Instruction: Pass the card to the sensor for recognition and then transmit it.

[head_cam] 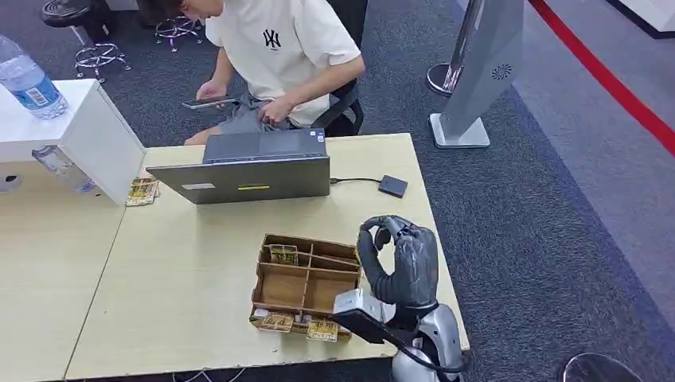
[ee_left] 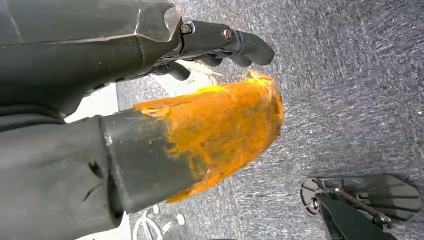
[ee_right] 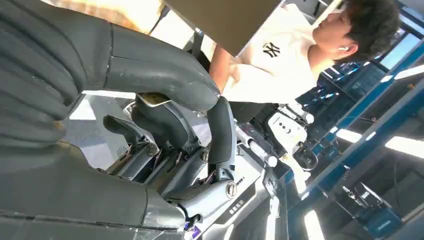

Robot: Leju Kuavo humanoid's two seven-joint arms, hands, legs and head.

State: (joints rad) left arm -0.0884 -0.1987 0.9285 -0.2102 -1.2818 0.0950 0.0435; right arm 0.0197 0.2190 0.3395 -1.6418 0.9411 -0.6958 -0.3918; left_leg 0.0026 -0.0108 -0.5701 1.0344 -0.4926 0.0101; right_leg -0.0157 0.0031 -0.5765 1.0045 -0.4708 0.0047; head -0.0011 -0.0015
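Note:
My right hand point(head_cam: 398, 263) is raised over the table's right front corner, just right of the wooden card tray point(head_cam: 310, 241). Its fingers are curled in. In the right wrist view, the thumb and fingers of this hand point(ee_right: 150, 150) pinch the thin tan edge of a card point(ee_right: 152, 99); the rest of the card is hidden. The small black sensor point(head_cam: 392, 185) lies on the table farther back, on a cable from the laptop point(head_cam: 251, 179). My left hand point(ee_left: 140, 55) hangs over grey carpet, holding nothing, its orange-taped thumb apart from the fingers.
More cards sit in the tray point(head_cam: 283, 255) and along its front point(head_cam: 275, 320). A card stack point(head_cam: 143, 191) lies left of the laptop. A person point(head_cam: 278, 56) sits behind the table with a phone. A white box point(head_cam: 87, 127) with a water bottle point(head_cam: 28, 79) stands at the left.

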